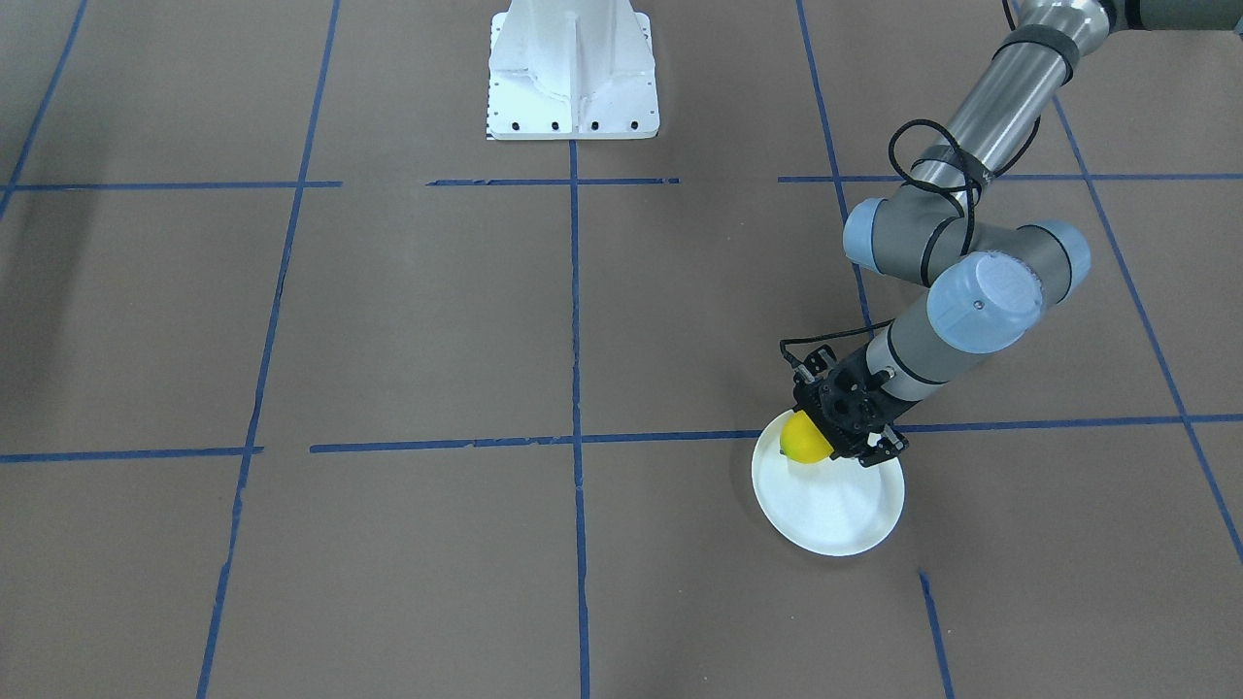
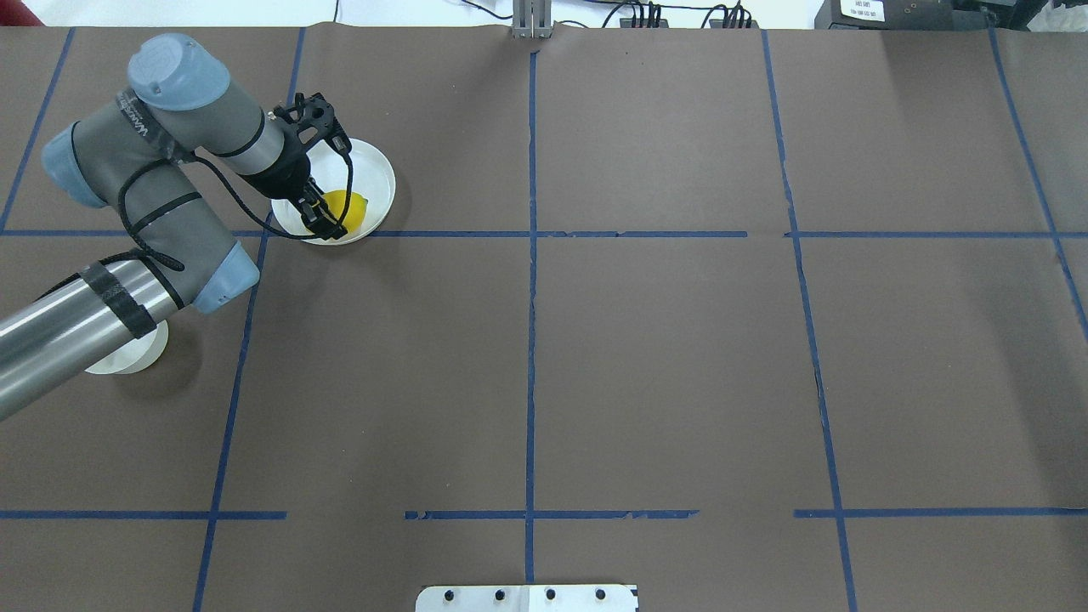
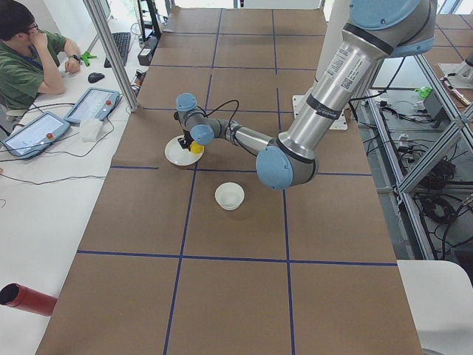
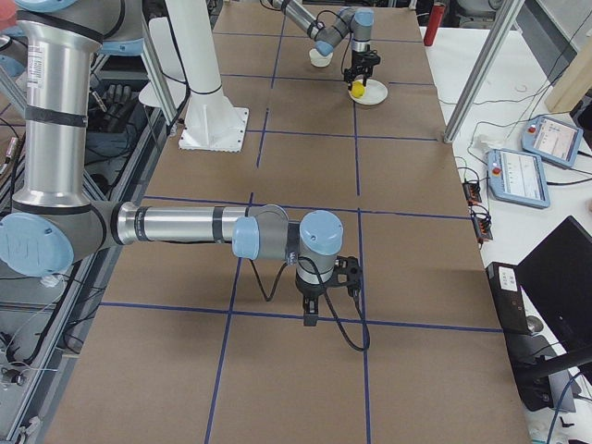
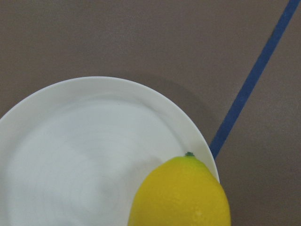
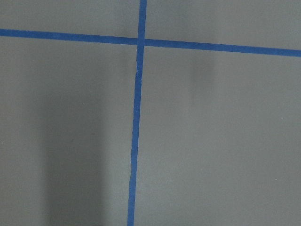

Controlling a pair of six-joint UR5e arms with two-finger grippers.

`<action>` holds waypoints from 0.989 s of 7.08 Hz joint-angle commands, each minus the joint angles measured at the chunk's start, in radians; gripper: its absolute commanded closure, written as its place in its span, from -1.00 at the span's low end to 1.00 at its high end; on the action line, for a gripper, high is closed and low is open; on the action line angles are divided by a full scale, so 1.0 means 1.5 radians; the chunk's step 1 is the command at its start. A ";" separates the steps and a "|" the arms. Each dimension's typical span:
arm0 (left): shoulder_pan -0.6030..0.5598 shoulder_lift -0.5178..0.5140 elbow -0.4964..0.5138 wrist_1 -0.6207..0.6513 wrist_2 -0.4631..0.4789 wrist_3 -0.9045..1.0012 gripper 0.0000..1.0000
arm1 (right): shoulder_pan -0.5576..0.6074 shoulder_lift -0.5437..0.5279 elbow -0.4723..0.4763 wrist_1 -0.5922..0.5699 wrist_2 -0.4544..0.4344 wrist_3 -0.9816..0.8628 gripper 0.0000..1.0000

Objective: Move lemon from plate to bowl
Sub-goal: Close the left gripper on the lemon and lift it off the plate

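Note:
The yellow lemon (image 1: 802,440) is at the edge of the flat white plate (image 1: 835,505), between the open fingers of my left gripper (image 1: 827,445), which is only starting to close on it. In the overhead view the left gripper (image 2: 333,218) reaches down over the near part of the plate (image 2: 374,170) with the lemon (image 2: 353,206) at its tips. The left wrist view shows the lemon (image 5: 181,195) close up over the plate's rim (image 5: 70,155). The small deep white bowl (image 3: 230,195) stands apart, half hidden under my left arm in the overhead view (image 2: 127,355). My right gripper (image 4: 310,317) points down over bare table; it is open.
The white robot base (image 1: 573,73) stands at the table's middle edge. Blue tape lines (image 6: 136,117) cross the brown table. An operator (image 3: 29,52) sits at a side desk with tablets beyond the table's far edge.

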 commanded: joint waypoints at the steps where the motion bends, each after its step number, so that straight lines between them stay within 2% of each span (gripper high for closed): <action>1: -0.009 0.001 -0.006 0.008 -0.004 -0.002 0.17 | 0.000 0.000 0.000 0.000 0.000 0.000 -1.00; 2: -0.038 0.001 -0.016 0.033 -0.005 -0.003 0.17 | 0.000 0.000 0.000 0.000 0.000 0.000 -1.00; 3: -0.074 0.005 -0.052 0.094 -0.006 -0.014 0.20 | 0.000 0.000 0.000 0.000 0.000 0.000 -1.00; 4: -0.098 0.009 -0.091 0.155 -0.007 -0.085 0.36 | 0.000 0.000 0.000 0.000 0.000 0.000 -1.00; 7: -0.105 0.033 -0.211 0.309 -0.005 -0.334 0.39 | 0.000 0.000 0.000 0.000 0.000 0.000 -1.00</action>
